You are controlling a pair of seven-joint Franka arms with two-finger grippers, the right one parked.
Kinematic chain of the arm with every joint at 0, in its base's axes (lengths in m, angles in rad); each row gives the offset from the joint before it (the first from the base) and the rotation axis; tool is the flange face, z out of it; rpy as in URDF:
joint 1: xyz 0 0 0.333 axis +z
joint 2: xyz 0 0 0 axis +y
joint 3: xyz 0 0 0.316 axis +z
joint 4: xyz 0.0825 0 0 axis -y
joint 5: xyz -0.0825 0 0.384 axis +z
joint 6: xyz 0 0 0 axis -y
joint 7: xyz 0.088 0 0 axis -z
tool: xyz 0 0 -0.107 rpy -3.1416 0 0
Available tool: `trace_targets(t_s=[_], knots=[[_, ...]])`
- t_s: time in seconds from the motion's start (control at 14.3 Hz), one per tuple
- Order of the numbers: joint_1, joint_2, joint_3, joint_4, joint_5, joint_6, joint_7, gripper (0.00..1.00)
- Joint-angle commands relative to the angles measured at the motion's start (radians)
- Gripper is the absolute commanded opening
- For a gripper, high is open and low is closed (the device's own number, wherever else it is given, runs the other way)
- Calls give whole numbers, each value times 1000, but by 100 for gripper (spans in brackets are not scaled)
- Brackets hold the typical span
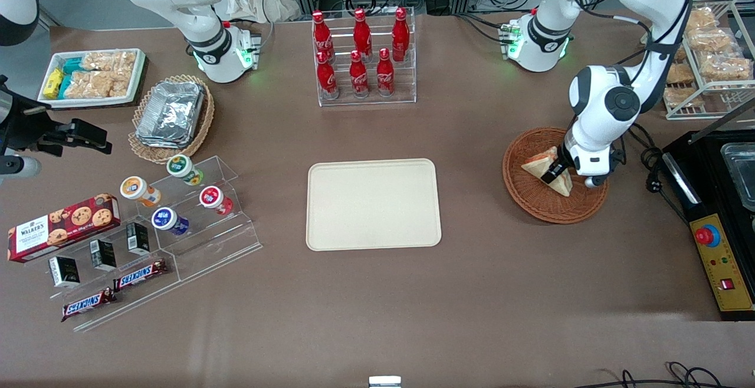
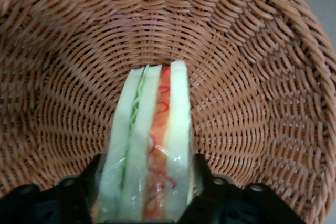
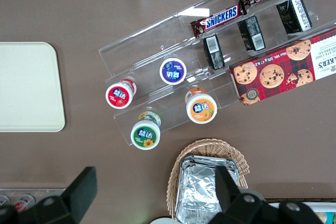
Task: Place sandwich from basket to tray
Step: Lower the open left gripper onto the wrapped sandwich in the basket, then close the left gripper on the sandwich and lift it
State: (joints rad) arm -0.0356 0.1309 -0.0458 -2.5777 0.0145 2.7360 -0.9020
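Cream tray [image 1: 373, 204] lies mid-table, bare. Reddish-brown wicker basket [image 1: 531, 194] sits toward the working arm's end. Inside it, the left gripper [image 1: 555, 173] has its fingers [image 2: 79, 192] clamped on either face of the sandwich [image 2: 149, 145], standing on edge.

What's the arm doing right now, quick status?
Gripper down in the basket, fingers either side of the sandwich. Sandwich not lifted yet. Tray bare, nothing between it and the basket.
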Motion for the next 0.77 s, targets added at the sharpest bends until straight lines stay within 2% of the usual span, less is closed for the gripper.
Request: trace_targets(t_s=[0.0,0.21,0.42,0.56,0.7], knots=[[-1,-3,-6,16,9,73,-90,0],[0,-59,-6,36,16,30,-75,0],[-1,-126,-8,118,18,-158,0,0],[-7,-134,-11,244,18,-334,76,0],[-14,-116,-40,434,18,-578,152,0]])
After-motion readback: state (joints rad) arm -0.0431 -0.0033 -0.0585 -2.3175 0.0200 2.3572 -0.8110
